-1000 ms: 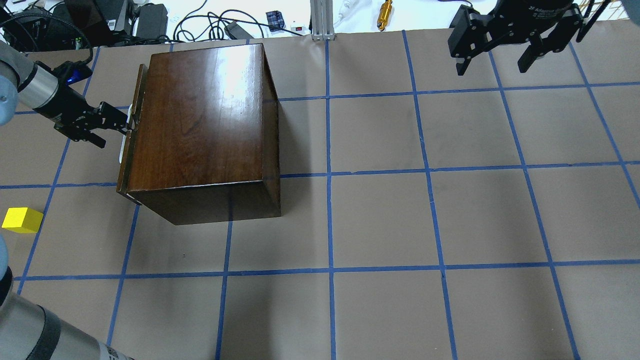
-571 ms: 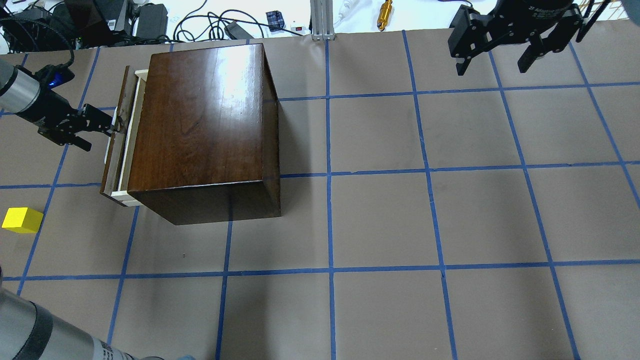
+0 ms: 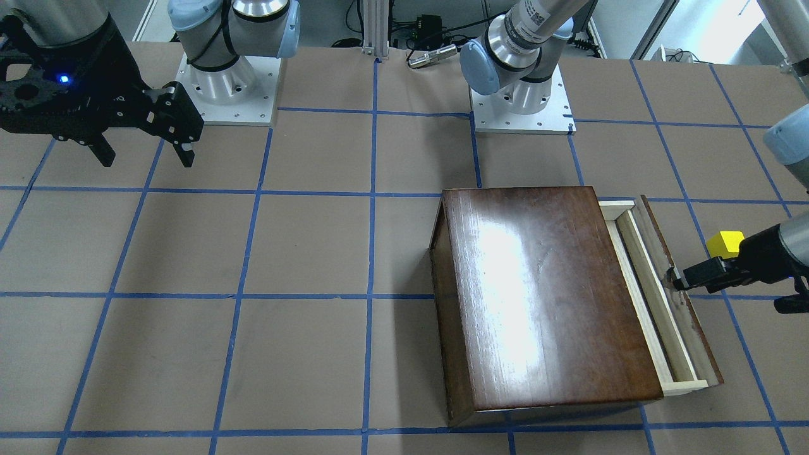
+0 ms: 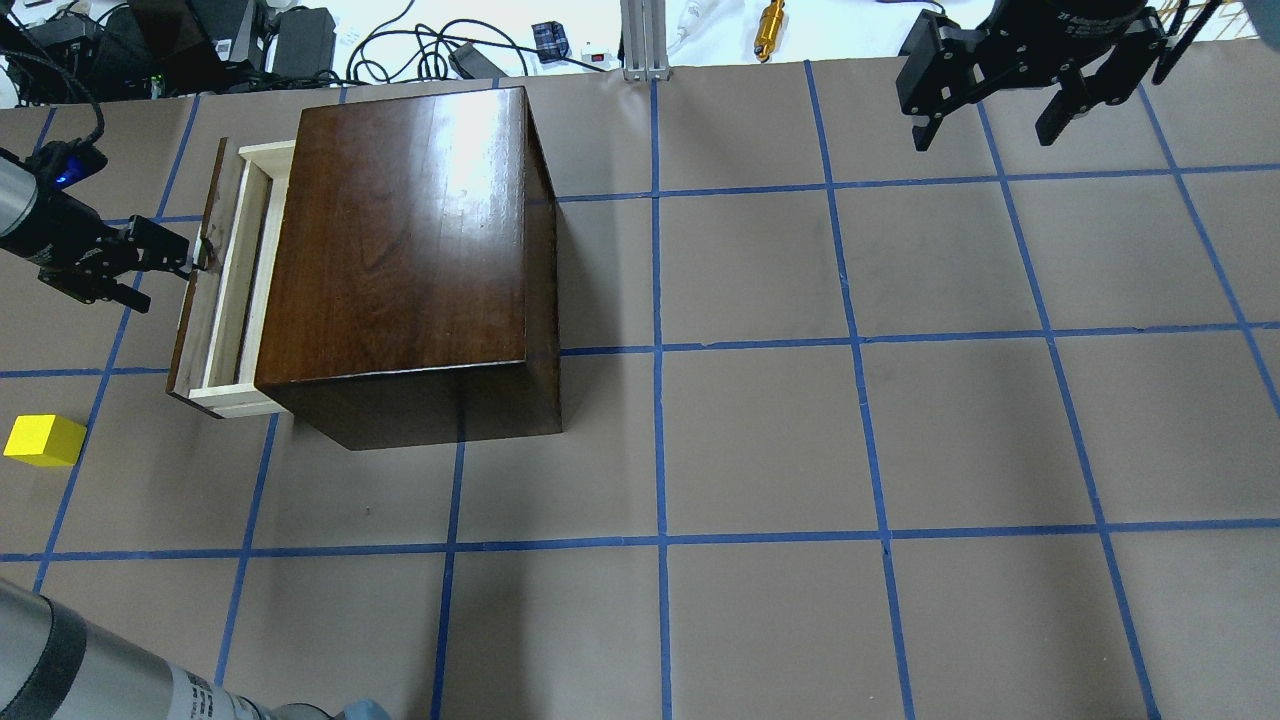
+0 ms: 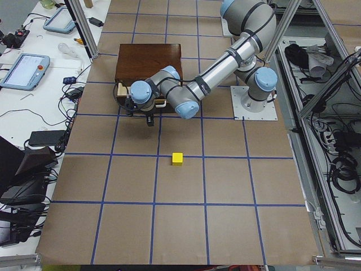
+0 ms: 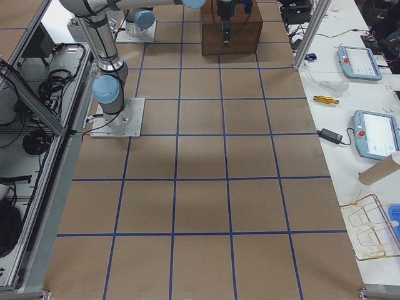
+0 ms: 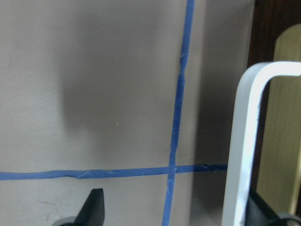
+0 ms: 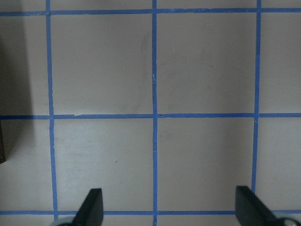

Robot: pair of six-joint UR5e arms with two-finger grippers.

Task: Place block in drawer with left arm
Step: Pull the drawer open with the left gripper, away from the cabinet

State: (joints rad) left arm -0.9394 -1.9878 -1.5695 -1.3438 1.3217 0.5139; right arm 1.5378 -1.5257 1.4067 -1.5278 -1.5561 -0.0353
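The yellow block (image 4: 44, 440) lies on the table at the left edge, in front of and left of the dark wooden box (image 4: 400, 240); it also shows in the front-facing view (image 3: 725, 243). The drawer (image 4: 225, 280) stands partly pulled out on the box's left side, its pale tray bare inside. My left gripper (image 4: 168, 280) is open at the drawer's front panel, with the white handle (image 7: 244, 141) between its fingers, close against one finger. My right gripper (image 4: 985, 138) is open and empty, held above the table's far right.
The brown table paper carries a blue tape grid (image 4: 658, 345). Cables and small devices (image 4: 420, 40) lie beyond the far edge. The left arm's lower link (image 4: 90, 680) crosses the near left corner.
The drawer has slid out to the left, from nearly shut to partly open, with my left gripper moving left at its handle. The block and the right arm have not moved.
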